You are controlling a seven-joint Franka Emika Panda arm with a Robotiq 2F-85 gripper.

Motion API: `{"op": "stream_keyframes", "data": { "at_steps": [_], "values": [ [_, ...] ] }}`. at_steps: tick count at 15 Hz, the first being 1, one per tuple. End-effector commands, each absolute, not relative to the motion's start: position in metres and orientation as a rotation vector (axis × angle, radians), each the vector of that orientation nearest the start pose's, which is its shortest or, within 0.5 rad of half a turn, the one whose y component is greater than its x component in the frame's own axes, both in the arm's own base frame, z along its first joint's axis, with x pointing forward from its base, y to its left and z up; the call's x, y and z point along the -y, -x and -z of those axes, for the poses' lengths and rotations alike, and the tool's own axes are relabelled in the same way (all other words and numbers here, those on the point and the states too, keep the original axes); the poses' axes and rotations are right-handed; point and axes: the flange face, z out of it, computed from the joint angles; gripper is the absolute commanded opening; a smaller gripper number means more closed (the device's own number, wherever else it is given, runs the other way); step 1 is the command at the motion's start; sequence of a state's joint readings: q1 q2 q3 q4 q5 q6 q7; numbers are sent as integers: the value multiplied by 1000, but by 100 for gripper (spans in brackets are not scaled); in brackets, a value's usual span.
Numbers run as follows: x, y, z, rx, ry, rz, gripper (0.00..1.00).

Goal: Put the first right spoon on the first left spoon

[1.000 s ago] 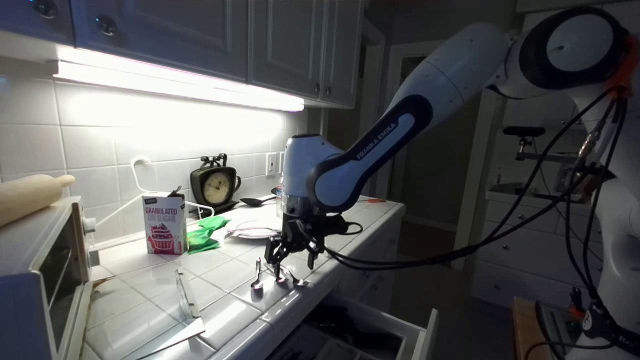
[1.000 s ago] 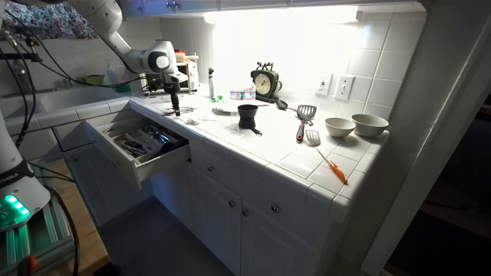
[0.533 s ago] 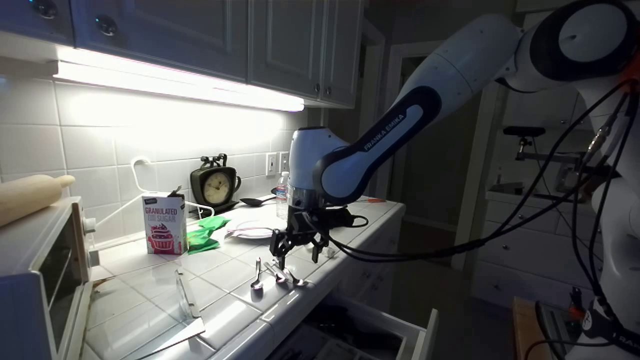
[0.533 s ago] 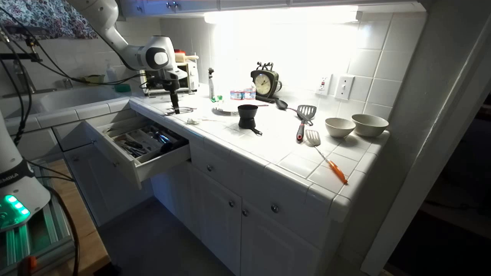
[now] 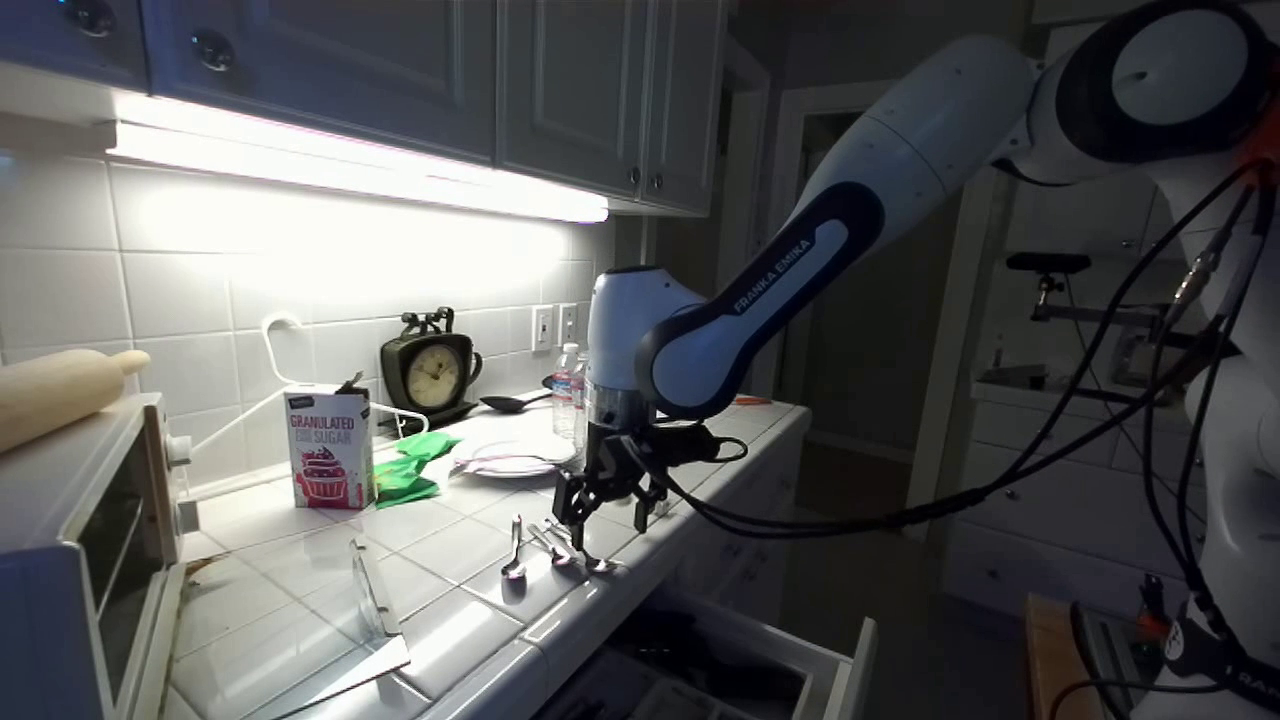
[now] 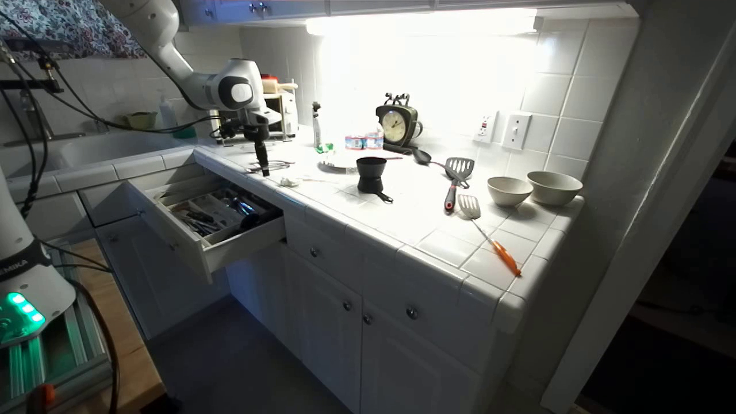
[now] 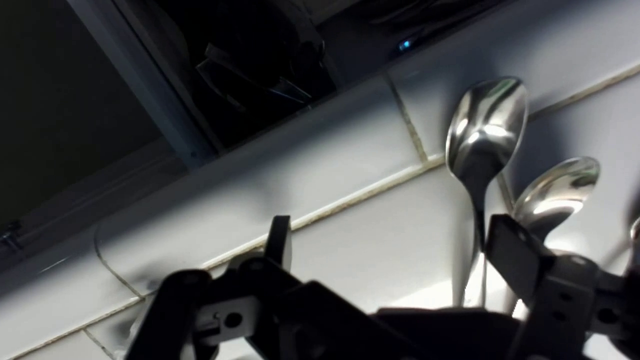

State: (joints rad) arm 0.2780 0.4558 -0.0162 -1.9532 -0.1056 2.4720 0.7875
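Observation:
Three metal spoons lie on the white tiled counter near its front edge. In an exterior view the left spoon (image 5: 514,566) lies apart, while the middle spoon (image 5: 558,552) and right spoon (image 5: 600,565) lie close together. My gripper (image 5: 609,535) is open and empty, low over the right spoon. In the wrist view the gripper (image 7: 392,242) has the right spoon's handle between its fingers, close to one finger (image 7: 517,255). The right spoon (image 7: 487,125) shows its bowl beyond the fingertips. The middle spoon (image 7: 560,192) is partly behind that finger. The left spoon (image 7: 636,232) is cut off at the edge.
An open drawer (image 6: 244,250) with cutlery juts out below the counter edge. A sugar box (image 5: 330,450), plates (image 5: 510,460), a green bag (image 5: 410,470) and a bent metal sheet (image 5: 372,590) stand around. A black cup (image 6: 371,172) is farther along the counter.
In an exterior view my gripper has shifted right, rising a little and then coming down again, from over the middle spoon toward the right spoon. The spoons have not visibly moved.

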Motion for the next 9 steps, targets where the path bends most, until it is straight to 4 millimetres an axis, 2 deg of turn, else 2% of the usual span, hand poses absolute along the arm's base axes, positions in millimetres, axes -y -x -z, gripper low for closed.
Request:
{"op": "stream_keyframes", "data": {
  "at_steps": [1,9],
  "values": [
    [-160,-602,-246,-627,3075,174,100],
    [-170,-604,-243,-551,3070,207,99]
  ]
}}
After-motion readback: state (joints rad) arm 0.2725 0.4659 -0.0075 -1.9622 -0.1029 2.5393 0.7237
